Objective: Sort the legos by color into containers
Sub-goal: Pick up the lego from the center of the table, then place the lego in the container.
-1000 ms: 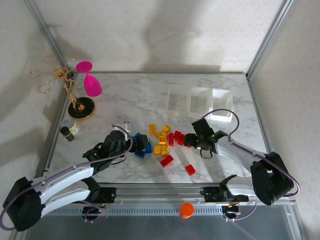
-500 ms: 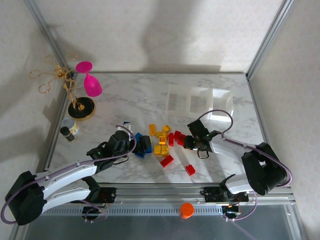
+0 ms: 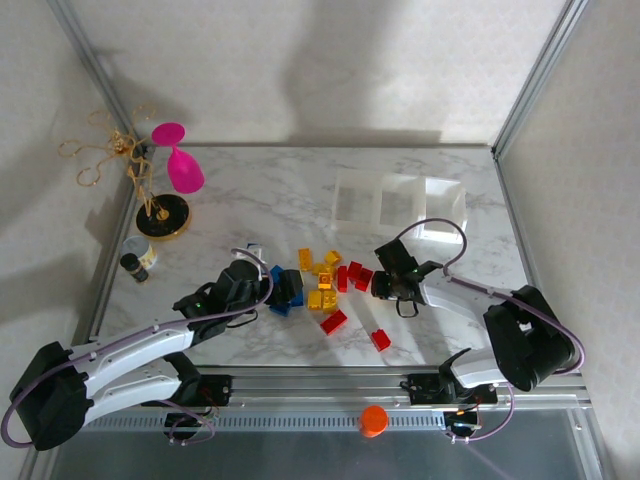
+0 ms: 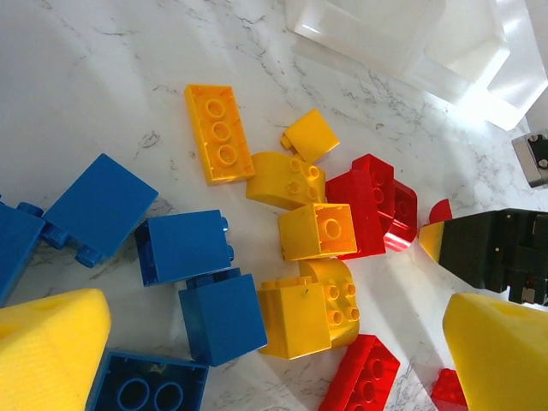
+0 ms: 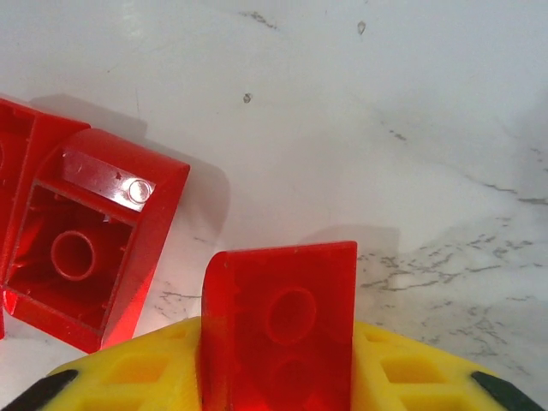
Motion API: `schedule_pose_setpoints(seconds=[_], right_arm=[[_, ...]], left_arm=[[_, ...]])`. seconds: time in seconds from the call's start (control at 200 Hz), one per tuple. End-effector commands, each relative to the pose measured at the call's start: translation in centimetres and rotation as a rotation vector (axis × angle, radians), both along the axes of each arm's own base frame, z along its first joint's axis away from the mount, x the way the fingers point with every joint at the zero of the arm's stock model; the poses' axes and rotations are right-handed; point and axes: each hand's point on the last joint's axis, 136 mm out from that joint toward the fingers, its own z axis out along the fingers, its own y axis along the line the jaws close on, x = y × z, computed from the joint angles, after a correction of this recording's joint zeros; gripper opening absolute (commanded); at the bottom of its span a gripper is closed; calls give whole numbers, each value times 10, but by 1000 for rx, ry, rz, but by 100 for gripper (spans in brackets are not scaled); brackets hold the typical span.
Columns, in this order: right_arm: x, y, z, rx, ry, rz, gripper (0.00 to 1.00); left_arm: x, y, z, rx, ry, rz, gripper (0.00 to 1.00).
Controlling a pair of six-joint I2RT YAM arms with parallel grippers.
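Note:
Red, yellow and blue legos [image 3: 325, 283] lie scattered at mid-table, with two red ones [image 3: 380, 339] nearer the front. The three clear containers [image 3: 381, 205] stand at the back right. My right gripper [image 3: 380, 283] sits at the pile's right edge. In its wrist view the gripper [image 5: 278, 372] is shut on a red lego [image 5: 282, 312] between yellow fingers [image 5: 128, 377], with another red lego [image 5: 86, 248] to the left. My left gripper [image 3: 287, 290] is open over the blue legos. In its wrist view the gripper [image 4: 274, 347] straddles blue [image 4: 221, 312] and yellow legos [image 4: 295, 317].
A pink ornament [image 3: 178, 160] and a gold wire stand on a black base [image 3: 162, 216] occupy the far left. A small black-capped jar [image 3: 140, 258] stands near the left edge. Metal frame posts run along both sides. An orange knob [image 3: 374, 420] sits on the front rail.
My right gripper's jaws have closed onto a red lego at the pile's right edge after shifting slightly down. My left gripper edged a little right over the blue legos.

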Motion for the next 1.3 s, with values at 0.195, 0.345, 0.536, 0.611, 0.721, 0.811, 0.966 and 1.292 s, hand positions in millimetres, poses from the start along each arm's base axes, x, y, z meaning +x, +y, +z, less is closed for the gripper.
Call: schedule_pose_setpoints(seconds=[0.195, 0.345, 0.536, 0.611, 0.721, 0.811, 0.966, 1.292], right_arm=[[12, -5, 33, -29, -91, -13, 32], [26, 0, 58, -18, -157, -5, 32], [60, 17, 91, -14, -242, 7, 32], [77, 28, 101, -10, -275, 23, 32], [103, 40, 110, -34, -313, 28, 32], [127, 56, 115, -28, -344, 42, 32], [166, 65, 113, -111, -382, 26, 32], [233, 75, 89, -223, -399, -24, 34]], left_arm=[[10, -5, 25, 18, -52, 3, 100], [17, -2, 39, 22, -81, 37, 100], [27, 0, 55, 8, -113, 80, 100], [33, 1, 60, 22, -120, 98, 100], [43, 4, 68, 34, -133, 127, 100], [53, 9, 73, 35, -143, 155, 100], [70, 16, 73, 21, -137, 188, 100], [97, 27, 66, 53, -123, 228, 100]])
